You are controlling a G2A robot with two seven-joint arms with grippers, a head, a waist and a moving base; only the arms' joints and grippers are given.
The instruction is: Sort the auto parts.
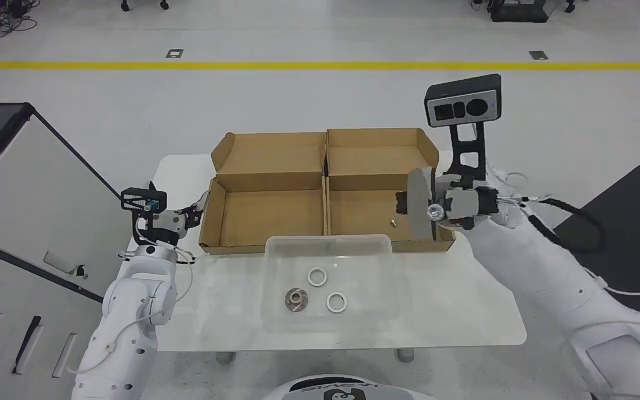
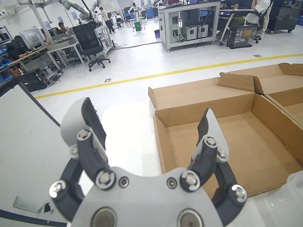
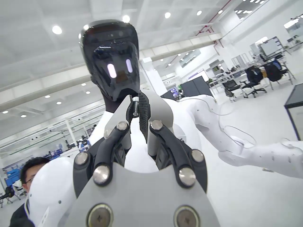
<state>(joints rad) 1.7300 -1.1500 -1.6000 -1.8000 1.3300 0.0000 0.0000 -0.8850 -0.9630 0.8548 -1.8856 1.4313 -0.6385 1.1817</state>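
Where the white table (image 1: 460,300) spreads under the arms, two open cardboard boxes stand side by side on its far half, flaps folded back and inner walls touching. The left cardboard box (image 1: 265,218) has a bare floor. The right cardboard box (image 1: 365,215) has one small part (image 1: 395,222) lying on its floor near the right side. Just in front of both boxes, on the near half of the table, sits the clear plastic tray (image 1: 375,300). It holds two white rings (image 1: 318,277) and, beside them, a round metal part (image 1: 296,297), each a little apart from the others.

The left gripper (image 2: 146,109) hovers at the left cardboard box's outer left wall, its jaws spread wide with nothing between them. The right gripper (image 3: 136,100) is above the right end of the right cardboard box and is turned to point upward. Its jaws are pinched together on a spring-like metal piece (image 3: 135,107), gripped near the fingertips.
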